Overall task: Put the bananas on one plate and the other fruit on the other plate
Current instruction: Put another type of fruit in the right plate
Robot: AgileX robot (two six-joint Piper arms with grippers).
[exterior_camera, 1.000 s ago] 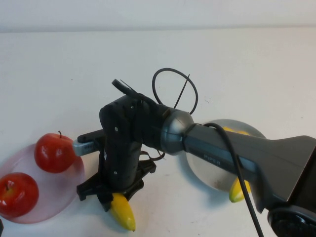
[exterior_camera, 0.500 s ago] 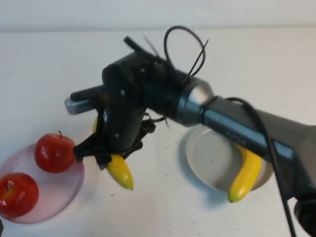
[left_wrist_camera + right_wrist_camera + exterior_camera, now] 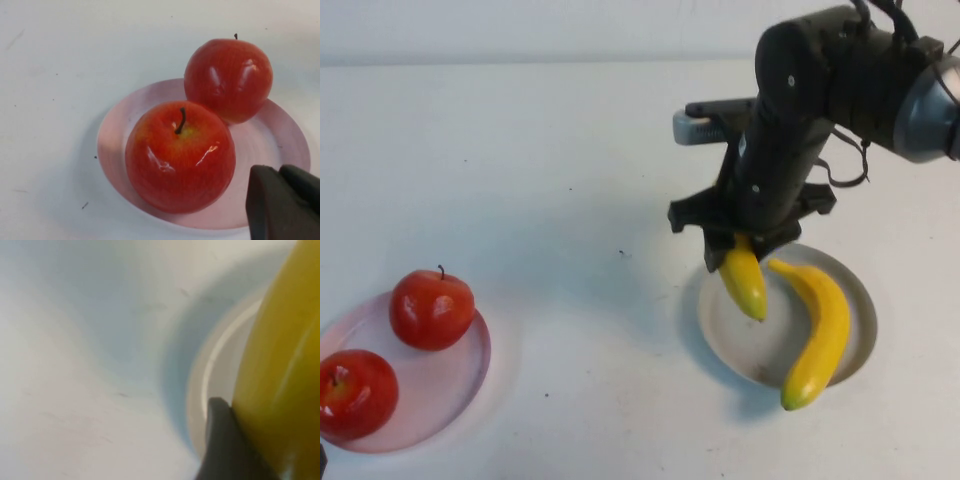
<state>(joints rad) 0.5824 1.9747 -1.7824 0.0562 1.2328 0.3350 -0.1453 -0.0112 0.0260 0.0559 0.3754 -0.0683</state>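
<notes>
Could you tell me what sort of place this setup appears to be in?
Probably a robotics test bench: a bare white table, glossy fruit sorted onto plates, the right pincer carrying a banana above the grey-blue plate, the left pincer beside the apples.

Bananas: two, one [image 3: 745, 282] clamped in my right gripper [image 3: 738, 243], one [image 3: 815, 332] on the grey-blue plate [image 3: 855, 295]. Red apples: two [image 3: 432, 308] [image 3: 356, 393]. Plates: two, grey-blue and pale pink [image 3: 460, 375]. Grippers: two, my left gripper [image 3: 282, 202] beside the pink plate.
</notes>
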